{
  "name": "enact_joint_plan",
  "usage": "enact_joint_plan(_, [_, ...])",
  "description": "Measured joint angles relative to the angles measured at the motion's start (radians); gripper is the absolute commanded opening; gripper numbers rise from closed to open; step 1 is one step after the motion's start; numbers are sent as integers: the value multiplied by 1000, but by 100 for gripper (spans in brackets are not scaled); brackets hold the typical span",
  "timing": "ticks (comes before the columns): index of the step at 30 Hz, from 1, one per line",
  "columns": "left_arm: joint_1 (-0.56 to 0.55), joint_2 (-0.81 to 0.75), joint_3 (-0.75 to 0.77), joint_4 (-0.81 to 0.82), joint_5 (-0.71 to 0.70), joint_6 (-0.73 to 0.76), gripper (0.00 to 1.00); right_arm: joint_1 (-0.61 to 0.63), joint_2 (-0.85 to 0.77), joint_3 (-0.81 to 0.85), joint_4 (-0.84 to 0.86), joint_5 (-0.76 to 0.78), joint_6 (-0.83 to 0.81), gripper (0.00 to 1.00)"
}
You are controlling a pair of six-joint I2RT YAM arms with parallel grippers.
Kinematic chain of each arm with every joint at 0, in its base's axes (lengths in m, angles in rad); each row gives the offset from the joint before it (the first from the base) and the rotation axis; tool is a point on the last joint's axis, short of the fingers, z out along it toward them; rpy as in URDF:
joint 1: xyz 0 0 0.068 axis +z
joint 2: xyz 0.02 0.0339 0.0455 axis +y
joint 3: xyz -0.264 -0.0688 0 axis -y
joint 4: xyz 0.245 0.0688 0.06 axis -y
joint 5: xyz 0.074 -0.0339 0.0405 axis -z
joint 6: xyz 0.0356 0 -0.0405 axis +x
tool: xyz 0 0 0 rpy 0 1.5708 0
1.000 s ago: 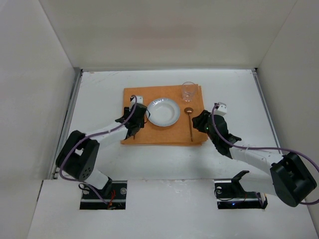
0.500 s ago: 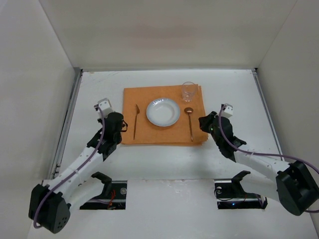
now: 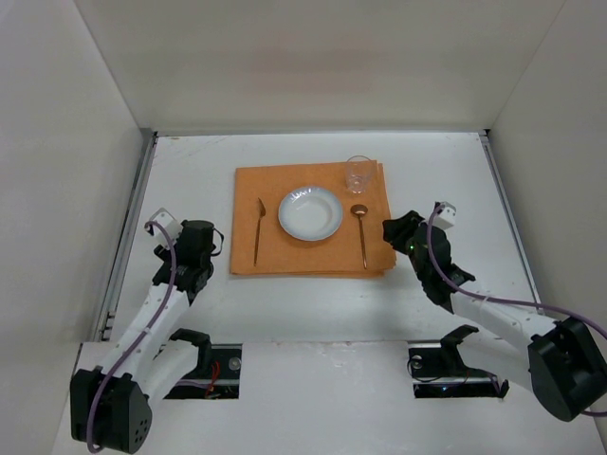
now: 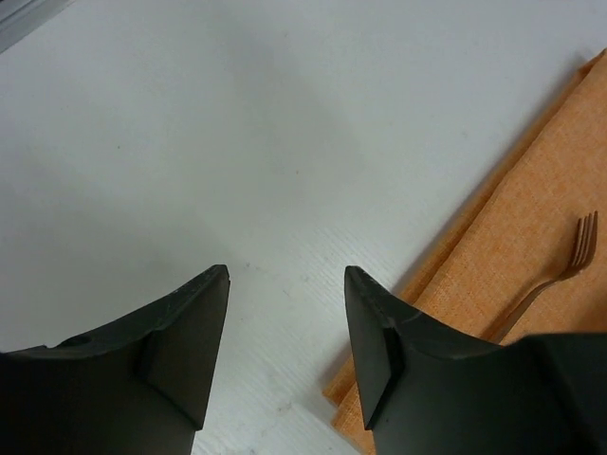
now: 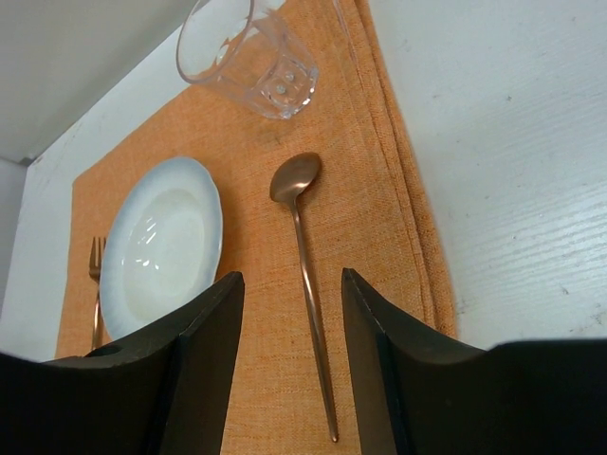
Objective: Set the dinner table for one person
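Note:
The white dinner table (image 3: 190, 171) bears an orange placemat (image 3: 313, 254). On the mat lie a white plate (image 3: 310, 212), a copper fork (image 3: 257, 230) to its left, a copper spoon (image 3: 361, 232) to its right and a clear glass (image 3: 358, 173) at the far right corner. My left gripper (image 3: 211, 245) is open and empty over bare table left of the mat; its view shows the mat edge (image 4: 531, 237) and fork (image 4: 560, 275). My right gripper (image 3: 391, 232) is open and empty by the mat's right edge; its view shows the spoon (image 5: 308, 275), plate (image 5: 161, 246) and glass (image 5: 248, 52).
Grey metal rails (image 3: 128, 237) run along the table's side edges, and white walls enclose the table on three sides. The arm bases (image 3: 204, 365) sit at the near edge.
My left arm has drawn back left and toward the near edge, away from the fork, which now lies on the mat. My right gripper has backed slightly right off the mat.

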Motion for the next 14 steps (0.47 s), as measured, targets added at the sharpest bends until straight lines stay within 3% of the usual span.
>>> enact_joint_plan(14, [11,50,0,34,29,-32,53,-3,34,0,16,-1,7,53])
